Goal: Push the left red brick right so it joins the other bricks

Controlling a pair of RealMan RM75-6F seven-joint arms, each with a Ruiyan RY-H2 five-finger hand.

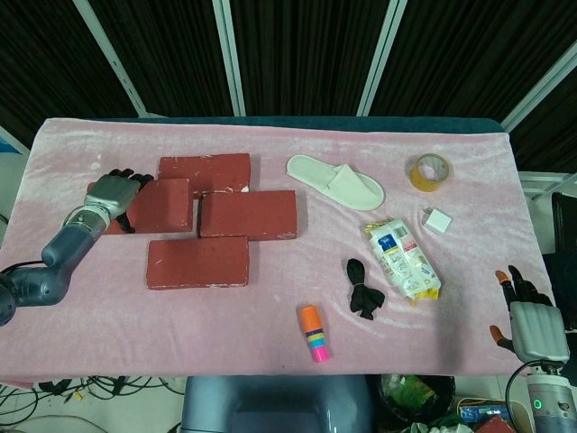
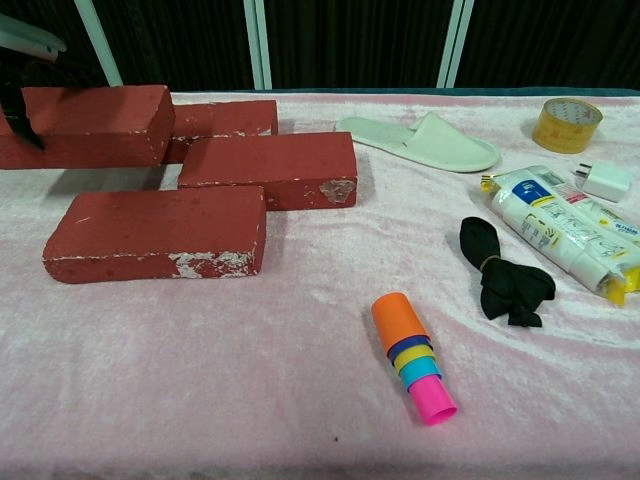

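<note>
The left red brick (image 1: 162, 206) (image 2: 90, 125) is held just above the left of the pink table. My left hand (image 1: 113, 193) grips its left end, dark fingers over the far side and the thumb on the near side; in the chest view only part of the hand shows at the frame edge. The brick's right end sits against the corner of the back brick (image 1: 206, 171) (image 2: 228, 118). A narrow gap separates it from the middle brick (image 1: 249, 215) (image 2: 268, 168), and the front brick (image 1: 198, 262) (image 2: 155, 233) lies just below. My right hand (image 1: 530, 327) hangs open off the table's front right corner.
A white slipper (image 1: 335, 181), a tape roll (image 1: 430, 171), a white charger (image 1: 437, 221), a wipes packet (image 1: 403, 259), a black hair tie (image 1: 362, 289) and stacked coloured cups (image 1: 314, 333) lie to the right of the bricks. The table's front edge (image 1: 270, 372) runs below.
</note>
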